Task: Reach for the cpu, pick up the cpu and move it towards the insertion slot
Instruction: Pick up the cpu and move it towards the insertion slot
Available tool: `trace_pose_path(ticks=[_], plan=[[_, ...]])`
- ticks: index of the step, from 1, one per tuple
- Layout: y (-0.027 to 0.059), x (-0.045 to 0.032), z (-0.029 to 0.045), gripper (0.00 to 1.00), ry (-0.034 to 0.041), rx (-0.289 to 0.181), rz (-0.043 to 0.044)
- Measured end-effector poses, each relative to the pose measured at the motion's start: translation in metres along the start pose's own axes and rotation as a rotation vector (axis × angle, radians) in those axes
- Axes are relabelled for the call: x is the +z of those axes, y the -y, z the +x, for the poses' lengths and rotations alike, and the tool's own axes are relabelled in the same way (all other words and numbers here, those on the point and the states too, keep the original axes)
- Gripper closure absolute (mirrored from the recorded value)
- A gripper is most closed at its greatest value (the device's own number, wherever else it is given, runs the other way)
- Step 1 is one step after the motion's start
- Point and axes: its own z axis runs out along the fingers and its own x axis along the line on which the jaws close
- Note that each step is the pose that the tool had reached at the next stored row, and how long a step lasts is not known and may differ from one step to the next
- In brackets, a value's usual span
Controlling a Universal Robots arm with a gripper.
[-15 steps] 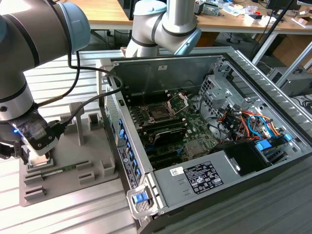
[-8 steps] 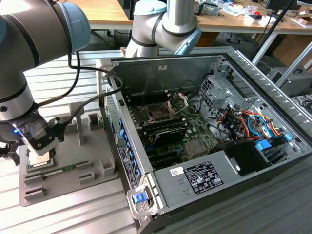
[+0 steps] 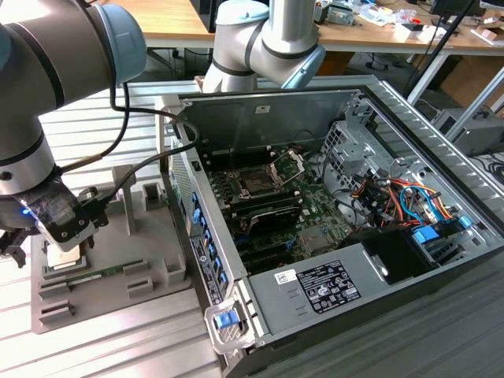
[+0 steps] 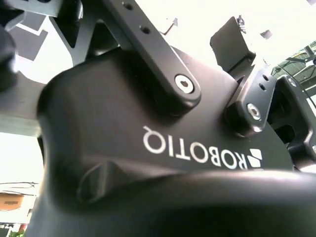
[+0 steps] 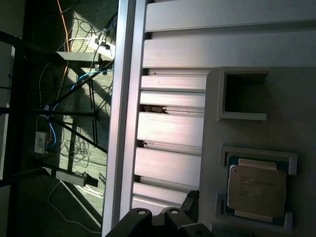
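The cpu (image 3: 64,256) is a thin pale silver square lying flat in a recess of the grey plastic tray (image 3: 102,303) at the exterior view's left. In the first wrist view the cpu (image 5: 256,190) rests in its green-edged recess with nothing on it. My gripper (image 3: 14,240) hangs from the arm's wrist just over the tray's left end, close beside the cpu and apart from it. Its black body (image 4: 148,128) sits close up in the second wrist view. The insertion slot (image 3: 256,183) sits on the green motherboard inside the open computer case, its load plate swung up.
A long green memory stick (image 3: 102,274) lies in the tray next to the cpu. The open case (image 3: 315,110) has tall metal walls, drive cages and coloured cables at its right. The bench of aluminium rails (image 5: 168,128) ends at an edge with the floor beyond.
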Motion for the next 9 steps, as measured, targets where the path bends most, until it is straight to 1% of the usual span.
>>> trace_pose_path(ticks=[4, 9], plan=[[0.0001, 0.0038, -0.0005, 0.07, 0.0003, 0.0, -0.0027], [0.0005, 0.0118, -0.0047, 0.07, -0.0006, 0.006, -0.0052]])
